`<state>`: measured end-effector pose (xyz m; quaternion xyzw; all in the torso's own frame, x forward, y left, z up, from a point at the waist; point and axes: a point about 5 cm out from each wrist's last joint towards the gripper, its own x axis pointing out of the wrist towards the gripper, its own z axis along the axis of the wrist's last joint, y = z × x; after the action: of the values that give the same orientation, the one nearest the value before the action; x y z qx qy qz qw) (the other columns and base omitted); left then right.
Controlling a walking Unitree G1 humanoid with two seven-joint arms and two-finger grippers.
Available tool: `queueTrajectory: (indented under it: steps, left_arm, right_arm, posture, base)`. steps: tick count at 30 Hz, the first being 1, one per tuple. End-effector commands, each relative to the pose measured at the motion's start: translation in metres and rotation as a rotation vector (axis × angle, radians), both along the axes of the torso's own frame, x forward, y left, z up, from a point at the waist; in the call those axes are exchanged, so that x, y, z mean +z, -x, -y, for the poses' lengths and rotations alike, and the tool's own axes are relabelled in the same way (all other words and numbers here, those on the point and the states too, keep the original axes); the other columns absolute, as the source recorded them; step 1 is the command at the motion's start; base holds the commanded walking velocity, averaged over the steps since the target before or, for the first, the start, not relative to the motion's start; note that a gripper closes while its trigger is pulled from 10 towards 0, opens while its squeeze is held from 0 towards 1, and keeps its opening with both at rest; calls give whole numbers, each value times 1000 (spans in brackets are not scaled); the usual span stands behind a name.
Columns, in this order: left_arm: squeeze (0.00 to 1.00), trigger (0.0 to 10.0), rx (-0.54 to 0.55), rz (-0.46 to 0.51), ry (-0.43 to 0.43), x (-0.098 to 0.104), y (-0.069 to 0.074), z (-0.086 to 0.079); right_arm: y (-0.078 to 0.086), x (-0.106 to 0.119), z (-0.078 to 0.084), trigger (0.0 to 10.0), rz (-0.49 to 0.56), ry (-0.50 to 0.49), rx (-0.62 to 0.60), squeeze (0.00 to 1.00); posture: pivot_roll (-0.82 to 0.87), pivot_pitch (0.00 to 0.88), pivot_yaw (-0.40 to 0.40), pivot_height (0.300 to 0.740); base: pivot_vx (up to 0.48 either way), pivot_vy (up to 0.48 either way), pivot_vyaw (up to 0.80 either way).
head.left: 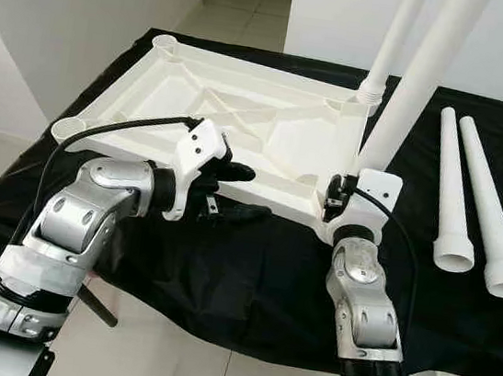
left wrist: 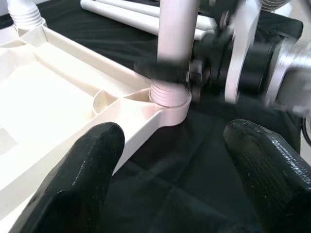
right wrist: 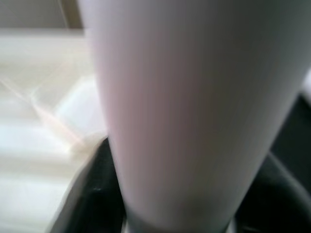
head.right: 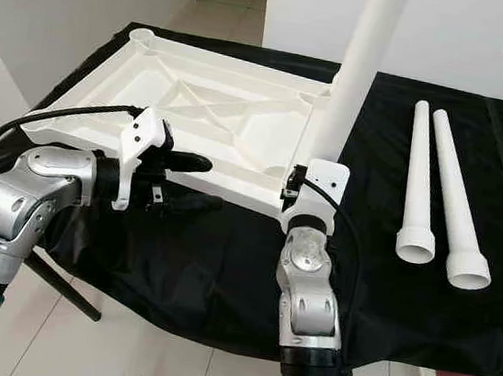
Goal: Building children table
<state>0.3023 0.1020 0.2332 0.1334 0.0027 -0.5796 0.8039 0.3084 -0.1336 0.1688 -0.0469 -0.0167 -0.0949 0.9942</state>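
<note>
Gripping upright leg, right gripper, tabletop near corner

Two black fingertips stand spread apart over black cloth. Beyond them a white leg stands in the corner socket of the white tabletop, the right gripper blurred around it.

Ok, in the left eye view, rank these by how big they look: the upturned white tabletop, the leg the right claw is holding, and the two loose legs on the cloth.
1. Tabletop.
2. Leg in the right claw; it runs out of frame and stands nearer the camera, so its rank is unsure.
3. The two loose legs look alike.
</note>
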Motion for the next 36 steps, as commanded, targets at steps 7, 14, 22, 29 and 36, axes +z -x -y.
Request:
queueTrajectory:
  steps: [7, 14, 22, 29, 36]
  left_arm:
    - [0, 10000, 88, 8, -2, -1, -3, -7]
    - [0, 10000, 89, 8, -2, -1, -2, -8]
    - [0, 10000, 90, 7, -2, -1, -2, -8]
    - [0, 10000, 88, 6, -2, -1, -2, -9]
    - [0, 10000, 84, 5, -2, 0, -2, -8]
  right_arm:
    - [3, -17, 0, 10000, -54, -39, 123, 0]
    - [6, 11, -6, 10000, 116, 18, 282, 0]
    - [3, 24, 7, 10000, 142, 66, 346, 0]
    - [-1, 24, 24, 10000, 79, 100, 475, 0]
    - [-7, 24, 35, 10000, 31, 126, 532, 0]
  posture:
    - [-91, 130, 90, 740]
    - [-93, 128, 89, 740]
    - [-95, 132, 90, 740]
    - [-96, 140, 96, 740]
    - [-96, 140, 96, 740]
  base:
    - [0, 0, 0]
    - [0, 0, 0]
    - [0, 0, 0]
    - [0, 0, 0]
    - [0, 0, 0]
